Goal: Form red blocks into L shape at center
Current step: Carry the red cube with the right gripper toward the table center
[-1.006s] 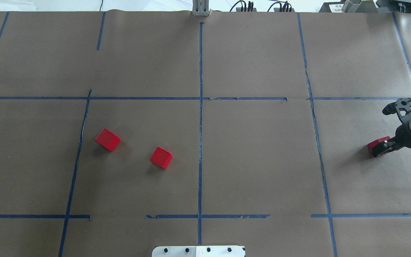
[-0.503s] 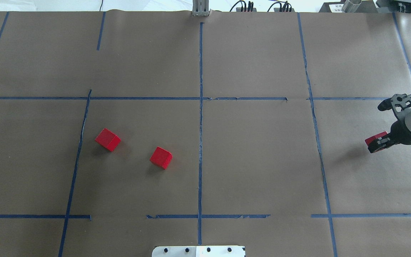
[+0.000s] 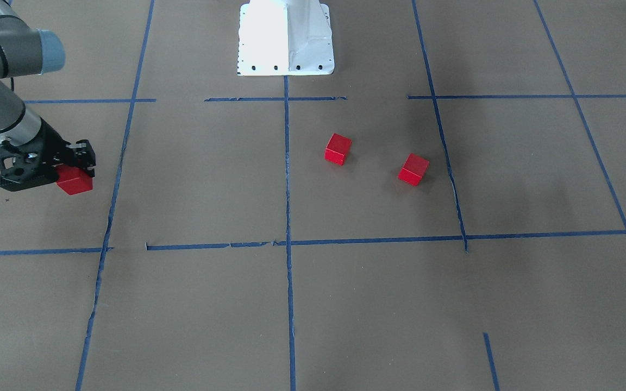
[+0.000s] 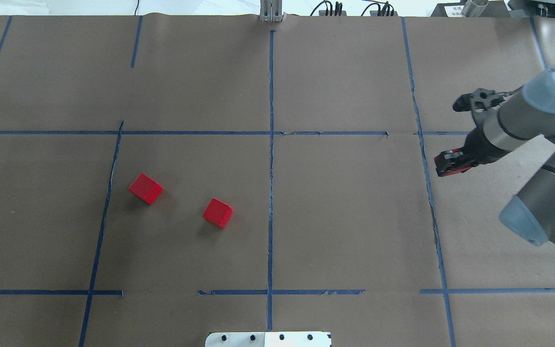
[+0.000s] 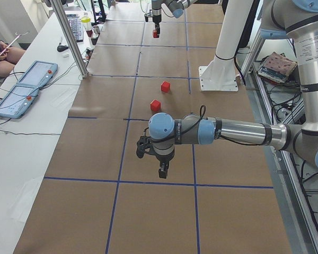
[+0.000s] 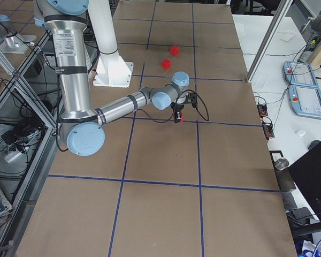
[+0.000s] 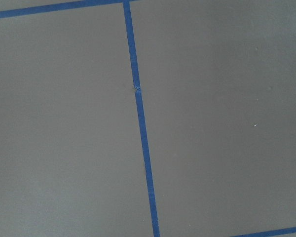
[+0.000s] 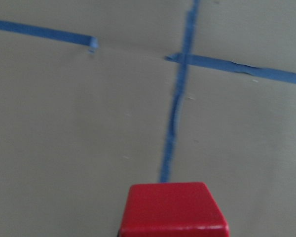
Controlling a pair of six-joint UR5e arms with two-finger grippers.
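Note:
My right gripper is shut on a red block and holds it above the paper, just right of the center cell's right tape line. The block fills the bottom of the right wrist view and also shows in the front-facing view. Two more red blocks lie apart in the left half of the center cell. My left gripper shows only in the exterior left view, high over bare paper; it is open.
The white robot base stands at the near edge of the center line. The left wrist view shows only paper and a blue tape line. Tablets and a metal post stand off the table's far side.
My right gripper has lifted the red block off the paper and carried it left and away from the robot, toward the center cell. Much more of the right arm is now in view.

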